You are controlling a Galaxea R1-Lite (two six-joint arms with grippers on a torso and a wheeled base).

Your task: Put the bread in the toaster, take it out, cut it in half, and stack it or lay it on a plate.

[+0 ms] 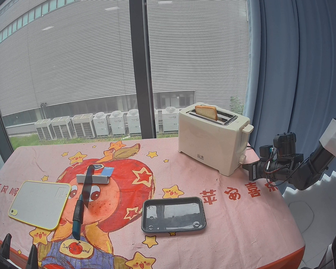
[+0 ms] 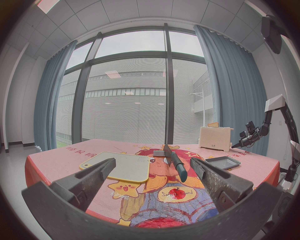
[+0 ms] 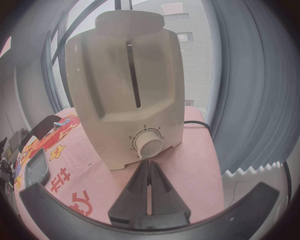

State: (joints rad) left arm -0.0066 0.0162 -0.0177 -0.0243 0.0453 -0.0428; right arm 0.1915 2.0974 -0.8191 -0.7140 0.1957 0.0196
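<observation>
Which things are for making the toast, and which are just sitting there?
For the job: bread, toaster, knife, cutting board, black tray serving as plate.
Just lying about: white knife rest, blue curtain, patterned tablecloth.

toasted bread (image 1: 206, 112) upright in cream toaster (image 1: 212, 140)
</observation>
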